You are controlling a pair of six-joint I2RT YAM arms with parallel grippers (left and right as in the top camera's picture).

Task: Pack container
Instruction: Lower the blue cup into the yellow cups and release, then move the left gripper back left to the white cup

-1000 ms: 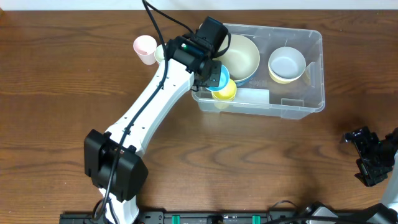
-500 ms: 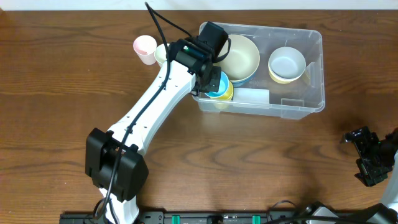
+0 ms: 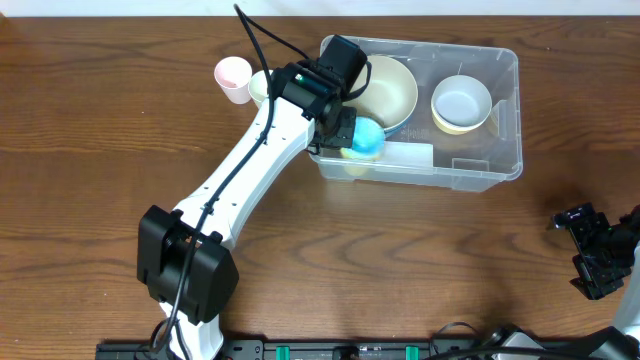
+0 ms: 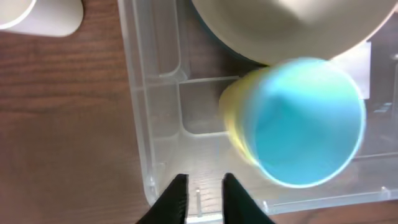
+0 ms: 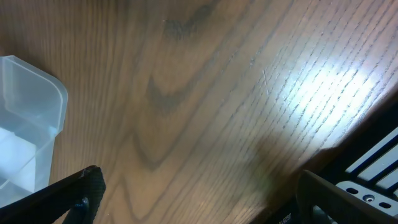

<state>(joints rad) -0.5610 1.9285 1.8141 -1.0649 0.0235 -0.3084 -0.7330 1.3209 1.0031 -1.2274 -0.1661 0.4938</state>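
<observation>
The container (image 3: 500, 165) is a clear bin at the back right of the table. My left gripper (image 3: 338, 128) hangs over its front left corner. In the left wrist view its jaws (image 4: 203, 182) stand slightly open above the bin's wall (image 4: 140, 124), with nothing between them. A blue cup (image 4: 305, 121), blurred, lies free on a yellow cup (image 4: 233, 118) inside the bin; overhead the blue cup (image 3: 367, 137) is just right of the gripper. My right gripper (image 3: 590, 255) stands wide open over bare table (image 5: 205, 199), near the bin's corner (image 5: 31, 106).
Inside the bin a large cream bowl (image 3: 385, 90) rests on a blue one, and a white bowl (image 3: 461, 103) sits in a yellow one. A pink cup (image 3: 234, 78) and a pale cup (image 3: 258, 85) stand outside the bin's left end.
My left gripper's jaws have parted and let go of the blue cup, which now lies a little to the right on the yellow cup. The right arm has not moved.
</observation>
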